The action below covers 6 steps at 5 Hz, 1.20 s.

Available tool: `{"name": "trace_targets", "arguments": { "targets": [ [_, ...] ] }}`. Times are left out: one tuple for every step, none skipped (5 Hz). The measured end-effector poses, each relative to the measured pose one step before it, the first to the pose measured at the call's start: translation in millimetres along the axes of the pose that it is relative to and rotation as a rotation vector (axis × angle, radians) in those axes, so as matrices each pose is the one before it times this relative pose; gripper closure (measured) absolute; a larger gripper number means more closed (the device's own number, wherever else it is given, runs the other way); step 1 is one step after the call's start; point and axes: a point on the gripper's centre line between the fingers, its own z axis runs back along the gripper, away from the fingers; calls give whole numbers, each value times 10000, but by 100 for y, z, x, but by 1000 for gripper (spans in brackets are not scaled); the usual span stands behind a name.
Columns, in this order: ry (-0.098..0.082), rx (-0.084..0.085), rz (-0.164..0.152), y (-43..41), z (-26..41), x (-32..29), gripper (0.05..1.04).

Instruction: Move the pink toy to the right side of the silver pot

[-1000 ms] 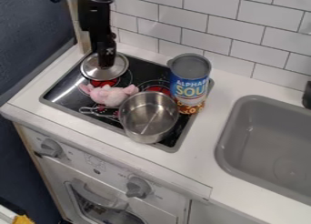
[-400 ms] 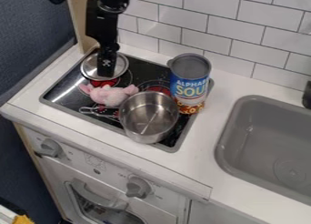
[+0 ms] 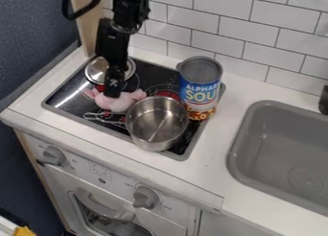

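Nearest to you, on the front of the toy stove, are two grey knobs (image 3: 146,197). Above them, on the black cooktop (image 3: 67,99), stands the silver pot (image 3: 157,127), its handle (image 3: 102,117) pointing left in the view. The pink toy (image 3: 118,104) lies just beside the pot, on its left. Your gripper (image 3: 112,94) hangs over the toy; whether it is spread or closed up, you cannot tell. Behind the pot, toward the right, the soup can (image 3: 200,88) stands upright. Farther back, behind the gripper, is the round metal lid (image 3: 96,71).
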Motion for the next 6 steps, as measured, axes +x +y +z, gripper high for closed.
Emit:
{"name": "trace_targets", "arguments": {
  "targets": [
    [-357, 288, 20, 92, -1309, 14, 83],
    [-155, 236, -19, 74, -890, -132, 130],
    [0, -38, 276, -507, -358, -57, 392],
    [30, -66, 280, -421, -191, 315, 586],
    [108, 91, 310, -375, -35, 508, 627],
    [294, 148, 577, -320, -56, 661, 627]
  ]
}}
